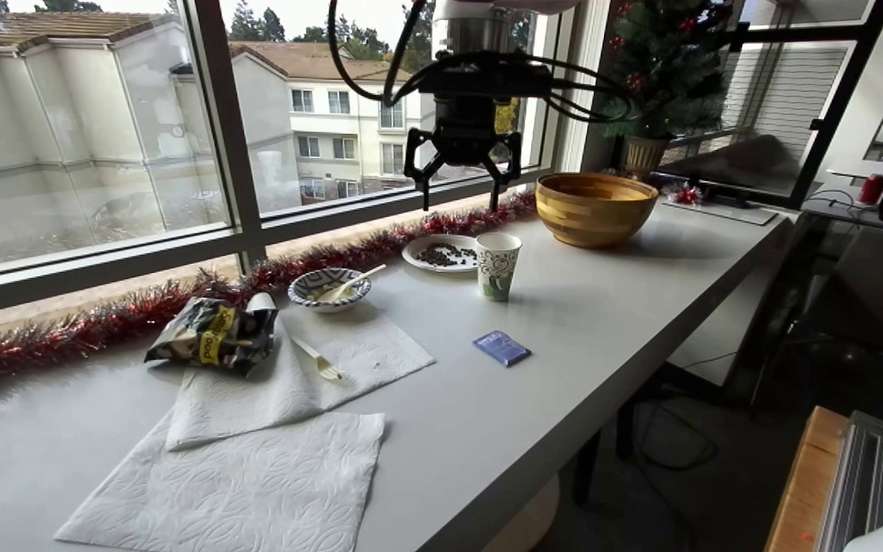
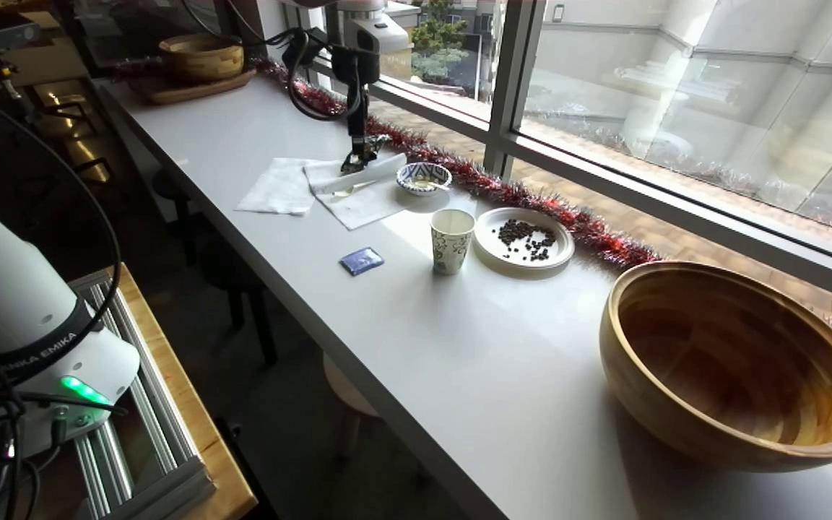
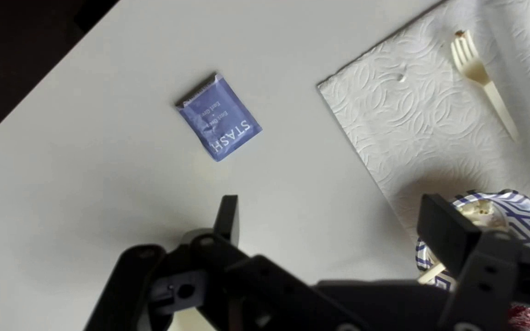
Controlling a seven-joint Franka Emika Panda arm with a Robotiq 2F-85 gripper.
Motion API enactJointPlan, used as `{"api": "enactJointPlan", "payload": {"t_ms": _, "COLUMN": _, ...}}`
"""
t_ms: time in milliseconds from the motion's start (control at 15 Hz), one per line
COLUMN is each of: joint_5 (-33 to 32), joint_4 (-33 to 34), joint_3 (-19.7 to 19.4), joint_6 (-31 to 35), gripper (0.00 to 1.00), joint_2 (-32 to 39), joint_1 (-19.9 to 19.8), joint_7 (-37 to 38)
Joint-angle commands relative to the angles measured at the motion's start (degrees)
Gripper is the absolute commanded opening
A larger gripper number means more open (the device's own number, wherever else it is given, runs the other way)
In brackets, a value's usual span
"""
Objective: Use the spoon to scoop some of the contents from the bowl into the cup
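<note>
The small bowl, white with a blue pattern, stands by the window garland in both exterior views, with pale food inside. A cream spoon rests in it, its handle over the rim. In the wrist view my right finger hides part of the bowl and spoon. The paper cup, whitish-green with a dark pattern, stands upright in both exterior views; I cannot make it out in the wrist view. My gripper is open and empty, above the table.
A plate of dark beans lies beside the cup. A blue tea packet lies near the table's edge. A fork lies on paper towels, beside a snack bag. A large wooden bowl stands farther along. Garland lines the window.
</note>
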Motion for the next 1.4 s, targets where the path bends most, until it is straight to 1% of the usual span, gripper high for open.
{"api": "enactJointPlan", "payload": {"t_ms": 0, "joint_5": 2.6, "joint_4": 11.9, "joint_3": -2.0, "joint_6": -1.7, "gripper": 1.0, "joint_2": 10.4, "joint_1": 2.0, "joint_7": 9.3}}
{"api": "enactJointPlan", "payload": {"t_ms": 133, "joint_5": 4.6, "joint_4": 16.6, "joint_3": -2.7, "joint_6": -2.1, "gripper": 1.0, "joint_2": 14.3, "joint_1": 2.9, "joint_7": 13.8}}
{"api": "enactJointPlan", "payload": {"t_ms": 400, "joint_5": 12.5, "joint_4": 22.5, "joint_3": -3.0, "joint_6": -0.4, "gripper": 1.0, "joint_2": 20.2, "joint_1": 3.4, "joint_7": 18.9}}
{"api": "enactJointPlan", "payload": {"t_ms": 467, "joint_5": 9.4, "joint_4": 18.3, "joint_3": -3.6, "joint_6": -0.2, "gripper": 1.0, "joint_2": 16.9, "joint_1": 3.8, "joint_7": 15.9}}
{"api": "enactJointPlan", "payload": {"t_ms": 667, "joint_5": 11.3, "joint_4": 21.1, "joint_3": -3.6, "joint_6": -0.2, "gripper": 1.0, "joint_2": 19.6, "joint_1": 3.9, "joint_7": 17.3}}
{"api": "enactJointPlan", "payload": {"t_ms": 1000, "joint_5": 11.5, "joint_4": 21.5, "joint_3": -3.6, "joint_6": -0.2, "gripper": 1.0, "joint_2": 19.8, "joint_1": 3.9, "joint_7": 17.9}}
{"api": "enactJointPlan", "payload": {"t_ms": 1200, "joint_5": 16.9, "joint_4": 25.2, "joint_3": -2.7, "joint_6": -2.4, "gripper": 1.0, "joint_2": 22.7, "joint_1": 2.5, "joint_7": 18.1}}
{"api": "enactJointPlan", "payload": {"t_ms": 1333, "joint_5": 21.9, "joint_4": 28.4, "joint_3": -2.1, "joint_6": -4.6, "gripper": 1.0, "joint_2": 25.3, "joint_1": 1.3, "joint_7": 17.9}}
